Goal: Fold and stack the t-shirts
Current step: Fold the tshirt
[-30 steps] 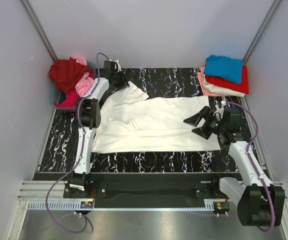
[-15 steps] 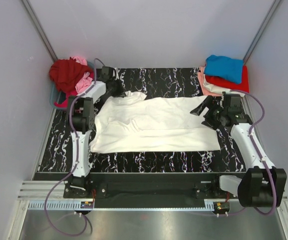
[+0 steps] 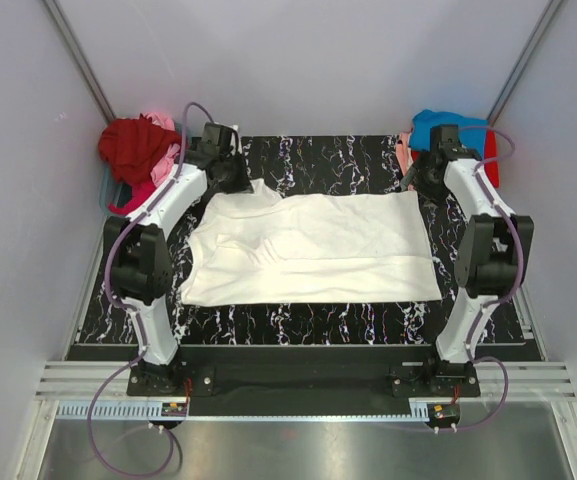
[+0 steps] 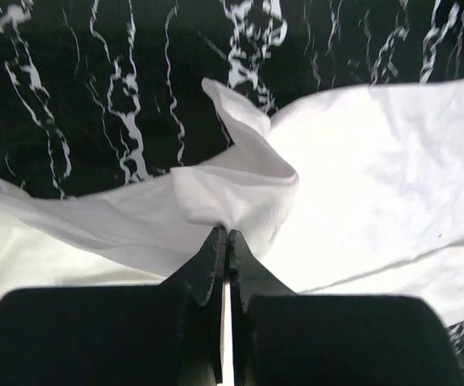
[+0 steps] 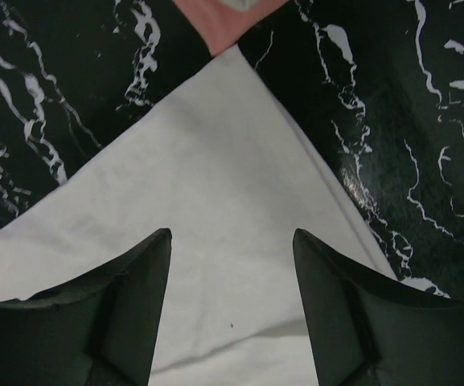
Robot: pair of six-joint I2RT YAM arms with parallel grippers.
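Note:
A white t-shirt (image 3: 308, 250) lies spread flat on the black marble table (image 3: 338, 155). My left gripper (image 3: 236, 178) is at its far left corner, shut on a bunched fold of the white fabric (image 4: 236, 189); the closed fingertips (image 4: 215, 241) pinch it well above the table. My right gripper (image 3: 418, 182) is open and empty, hovering over the shirt's far right corner (image 5: 223, 145). Its fingers (image 5: 147, 265) straddle flat cloth. A stack of folded shirts (image 3: 448, 135), blue on top, sits at the back right.
A heap of unfolded red and pink shirts (image 3: 143, 150) fills a basket at the back left. A pink edge of the folded stack (image 5: 215, 20) lies just beyond the shirt's corner. Grey walls close in both sides and the back.
My right gripper has moved from the shirt's right middle back to its far right corner, near the stack. My left gripper, still holding the sleeve, has shifted and drawn it inward.

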